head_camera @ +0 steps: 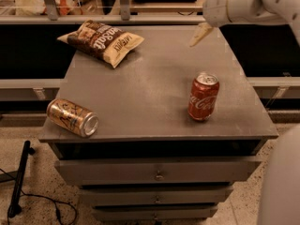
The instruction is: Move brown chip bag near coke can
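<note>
The brown chip bag [101, 41] lies flat at the back left corner of the grey cabinet top [150, 97], dark brown with a cream end and white script. The coke can [203, 97] stands upright on the right side, red with a silver top. My gripper [200, 33] hangs above the back right part of the top, pointing down and to the left, well to the right of the bag and behind the can. It holds nothing that I can see.
A gold-tan can [73, 117] with dark markings lies on its side at the front left corner. Below the top are drawers [159, 175]. A shelf with clutter runs behind the cabinet. A black cable and stand [18, 182] lie on the floor at left.
</note>
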Motion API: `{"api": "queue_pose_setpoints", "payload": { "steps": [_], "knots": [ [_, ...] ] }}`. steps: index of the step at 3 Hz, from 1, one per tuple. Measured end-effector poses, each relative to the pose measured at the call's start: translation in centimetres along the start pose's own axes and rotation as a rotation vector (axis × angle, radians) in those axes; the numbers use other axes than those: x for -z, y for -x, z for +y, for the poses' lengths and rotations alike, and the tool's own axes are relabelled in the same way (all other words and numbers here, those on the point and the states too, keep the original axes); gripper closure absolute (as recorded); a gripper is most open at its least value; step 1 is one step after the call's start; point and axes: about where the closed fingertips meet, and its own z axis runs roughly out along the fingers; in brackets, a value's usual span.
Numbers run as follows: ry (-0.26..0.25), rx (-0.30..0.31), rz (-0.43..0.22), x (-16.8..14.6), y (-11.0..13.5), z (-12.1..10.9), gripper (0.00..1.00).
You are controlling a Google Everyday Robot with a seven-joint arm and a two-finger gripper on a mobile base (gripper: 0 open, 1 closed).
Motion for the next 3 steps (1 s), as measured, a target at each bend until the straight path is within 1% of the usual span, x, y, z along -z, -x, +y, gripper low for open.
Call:
{"api": "queue_pose_setpoints", "payload": {
  "steps": [1,2,3],
  "knots": [
    [0.036,0.071,-0.018,-5.0,-0.1,-1.2,0.00],
    [-0.007,0.112,-0.002,-8.7,-0.6,-3.5,0.00],
    [-0.042,0.144,-0.007,-11.1,0.0,-5.0,0.00]
  ]
}}
